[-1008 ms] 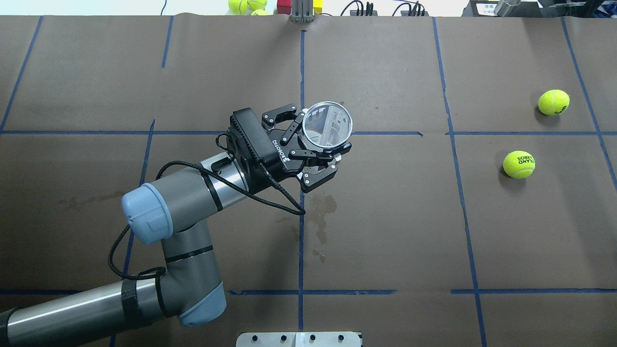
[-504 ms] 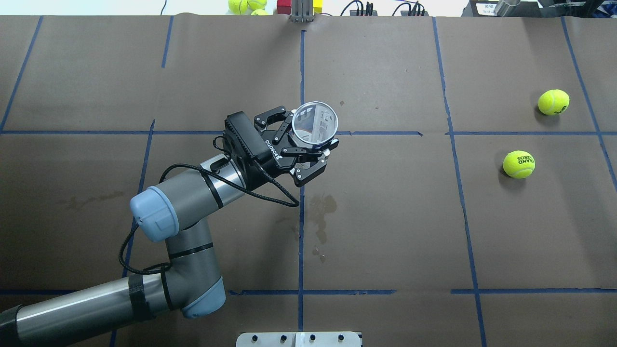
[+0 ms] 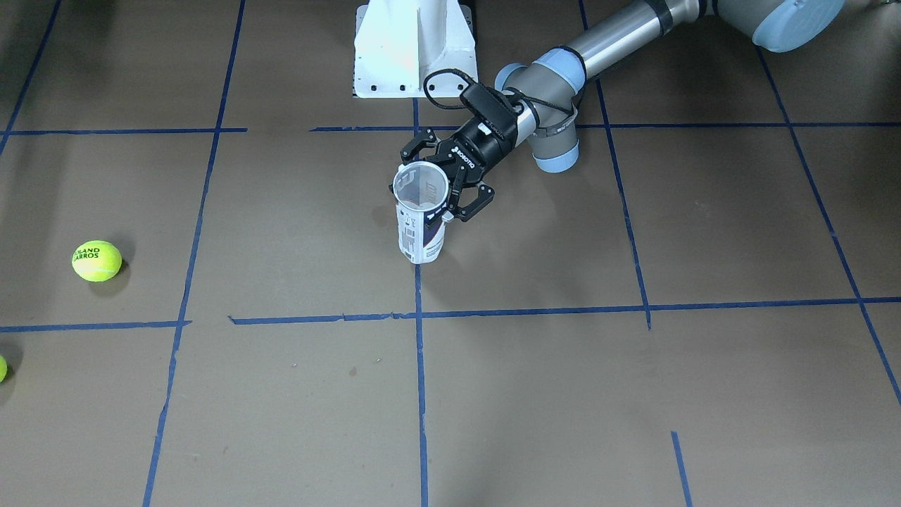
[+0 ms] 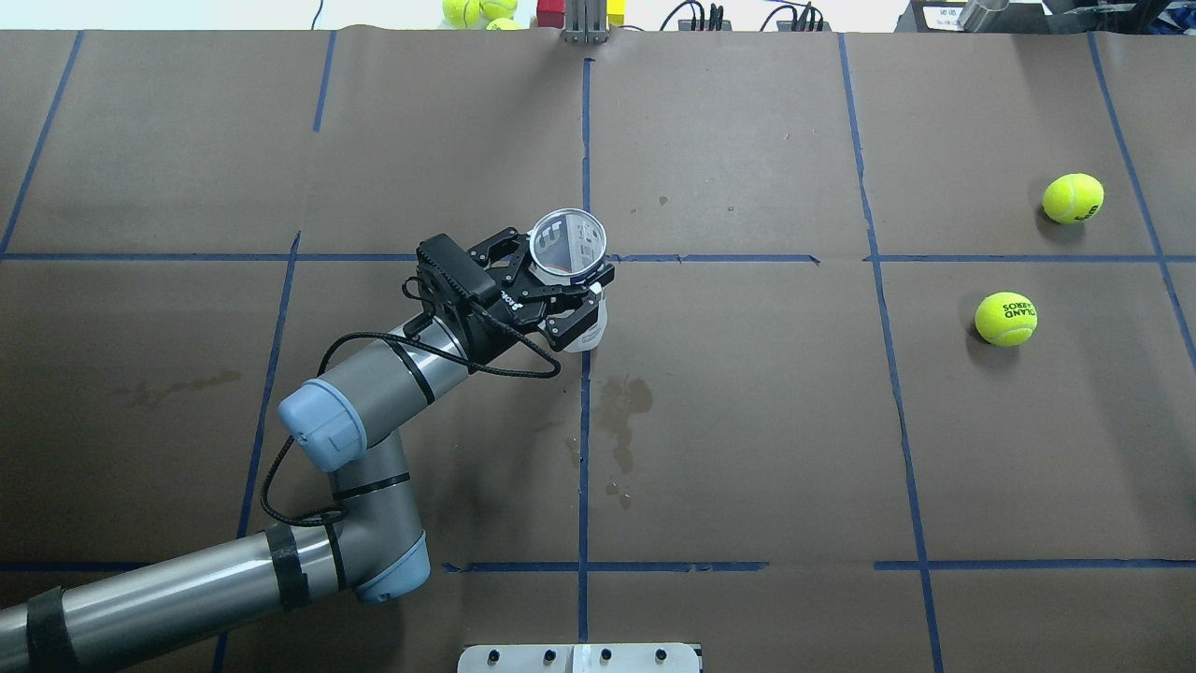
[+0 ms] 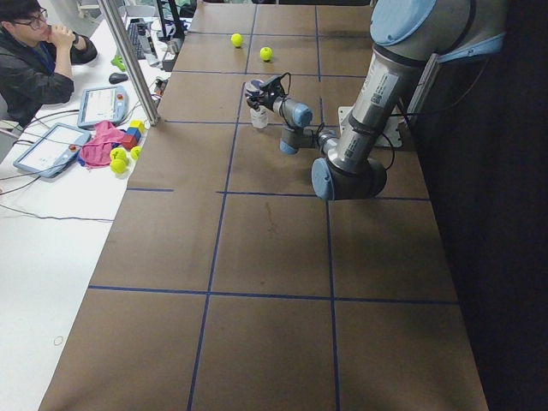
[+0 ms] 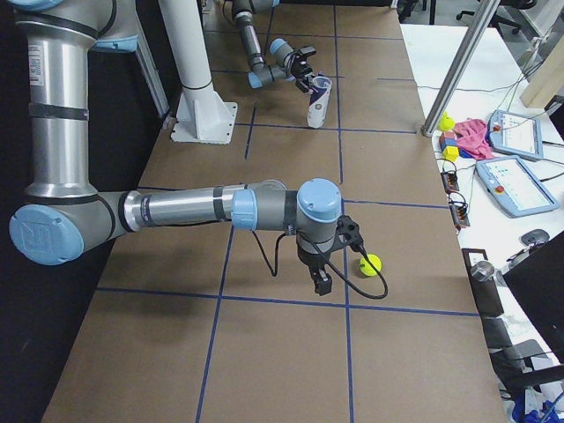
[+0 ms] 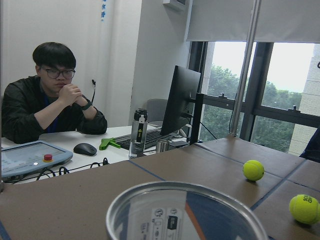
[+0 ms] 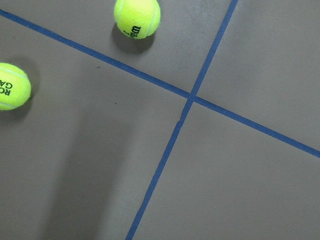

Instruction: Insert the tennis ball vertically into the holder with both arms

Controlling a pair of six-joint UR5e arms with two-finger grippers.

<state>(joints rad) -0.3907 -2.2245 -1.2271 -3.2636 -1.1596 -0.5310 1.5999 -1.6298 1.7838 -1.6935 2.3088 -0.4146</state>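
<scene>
The holder (image 4: 567,245), a clear can with a white and navy label, stands upright with its metal-rimmed mouth up near the table's middle. My left gripper (image 4: 568,280) is opening around it just below the rim, with the can's bottom at or just above the table (image 3: 421,239). The holder's rim fills the bottom of the left wrist view (image 7: 185,184). Two tennis balls (image 4: 1005,319) (image 4: 1073,198) lie on the table's right side. My right gripper (image 6: 319,284) hovers close to one ball (image 6: 370,263). It is open. The right wrist view shows both balls (image 8: 137,17) (image 8: 12,86).
The white pedestal base (image 3: 415,49) stands at the robot's edge of the table. A dark stain (image 4: 621,411) marks the paper in front of the holder. Spare balls (image 4: 476,9) lie beyond the far edge. An operator (image 5: 34,60) sits at the side desk.
My left gripper has carried the holder to the left and downward, closer to the table. The two tennis balls have not moved.
</scene>
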